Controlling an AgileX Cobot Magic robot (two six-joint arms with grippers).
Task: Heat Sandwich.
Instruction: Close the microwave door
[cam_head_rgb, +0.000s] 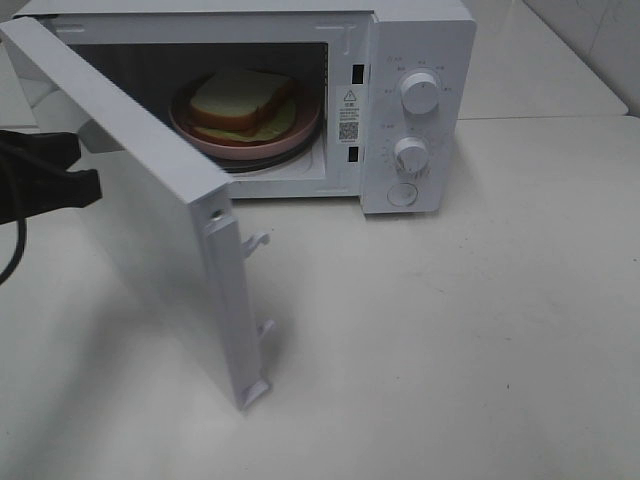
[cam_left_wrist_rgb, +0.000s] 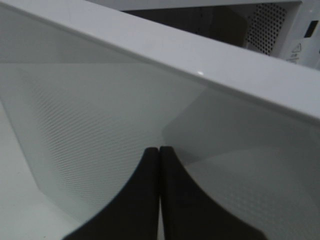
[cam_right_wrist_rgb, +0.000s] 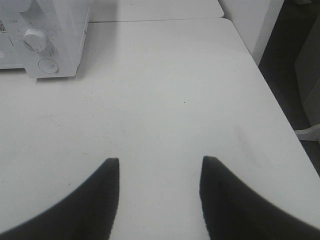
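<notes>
The sandwich (cam_head_rgb: 240, 103), white bread with brown crust and a pale yellow-green filling, lies on a round pink plate (cam_head_rgb: 300, 131) inside the white microwave (cam_head_rgb: 420, 60). The microwave door (cam_head_rgb: 150, 200) stands open, swung out toward the front left. My left gripper (cam_head_rgb: 85, 170) is shut and empty, its tips against the door's outer face; the left wrist view shows the closed fingertips (cam_left_wrist_rgb: 159, 152) at the door panel (cam_left_wrist_rgb: 100, 125). My right gripper (cam_right_wrist_rgb: 159, 167) is open and empty above the bare table, out of the exterior high view.
The microwave's control panel with two knobs (cam_head_rgb: 420, 92) and a round button (cam_head_rgb: 402, 195) faces front; it also shows in the right wrist view (cam_right_wrist_rgb: 37, 40). The white table (cam_head_rgb: 450, 330) ends at an edge on the right (cam_right_wrist_rgb: 272, 90), with a dark floor beyond.
</notes>
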